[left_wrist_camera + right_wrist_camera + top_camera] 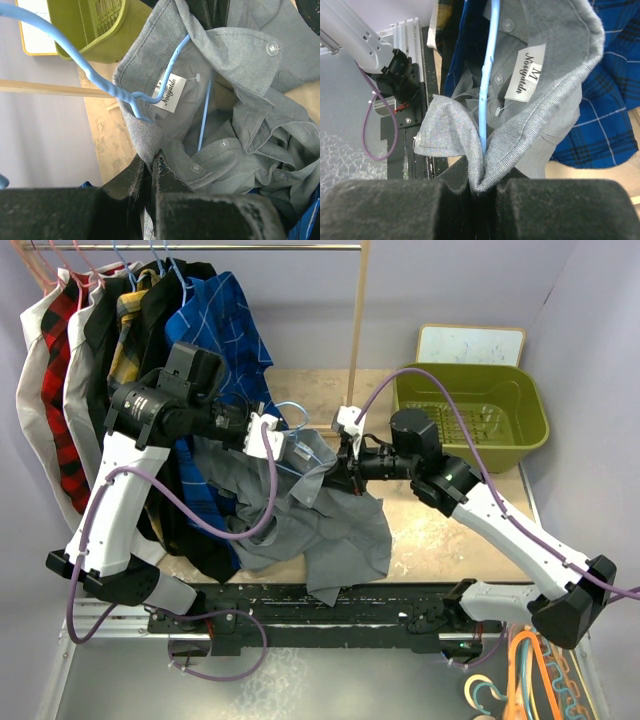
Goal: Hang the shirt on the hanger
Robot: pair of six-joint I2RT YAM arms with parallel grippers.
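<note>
The light-grey shirt (320, 525) hangs bunched between my two grippers above the table. The light-blue wire hanger (300, 430) sits inside its collar, hook sticking up. My left gripper (272, 440) is shut on the shirt's collar edge (145, 145); the hanger's twisted neck (120, 95) and a white label (170, 92) show just past it. My right gripper (342, 455) is shut on the other side of the collar (485, 170), pinching the fabric folded around the hanger's wire (487, 75). The shirt's body droops onto the table.
A rail at the back left carries several hung shirts, among them a blue checked one (225, 325) and a yellow-and-black plaid one (130, 325). A green basket (470, 410) stands at the back right. A wooden post (357, 320) rises behind the grippers. Orange hangers (530, 675) lie at the bottom right.
</note>
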